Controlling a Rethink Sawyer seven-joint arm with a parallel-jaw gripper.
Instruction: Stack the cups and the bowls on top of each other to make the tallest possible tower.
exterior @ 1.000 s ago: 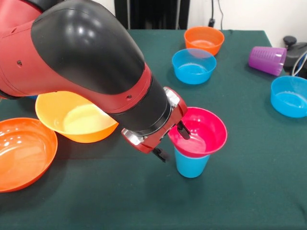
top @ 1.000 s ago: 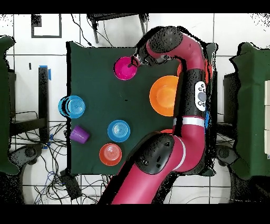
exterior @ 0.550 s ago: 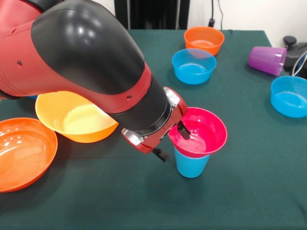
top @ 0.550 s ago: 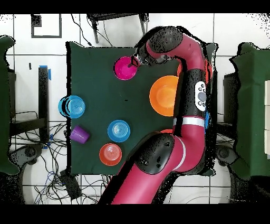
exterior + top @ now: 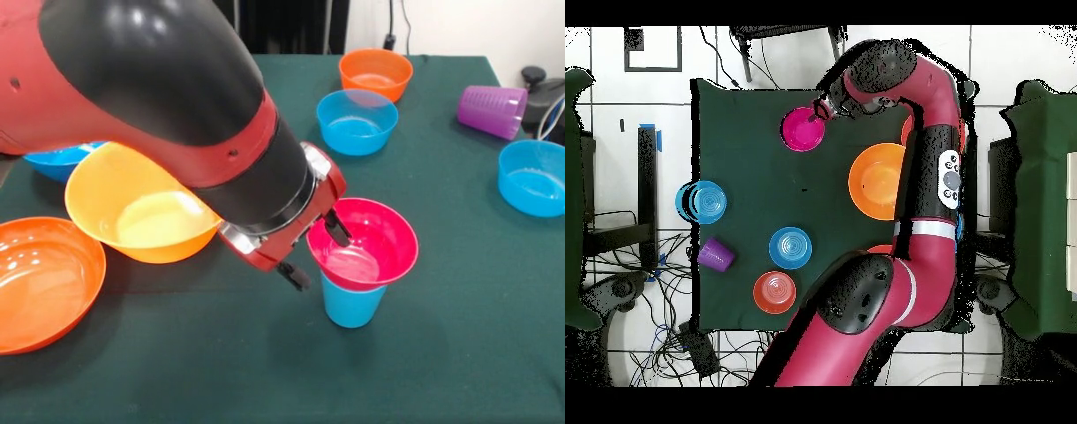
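Near the table's front edge, a glossy pink bowl (image 5: pixel 364 245) sits nested in the upright blue cup (image 5: pixel 352 303). From the left, the gripper (image 5: pixel 314 251) straddles the bowl's rim, fingers spread, one inside, one outside.

A pink bowl (image 5: pixel 364 243) sits on a light blue cup (image 5: pixel 351 305), on a dark green tabletop (image 5: pixel 459 291), beside a red and black arm (image 5: pixel 168 106).

Pink bowl (image 5: pixel 364 252) seated on blue cup (image 5: pixel 350 305); pincer (image 5: pixel 314 252) straddling bowl's rim
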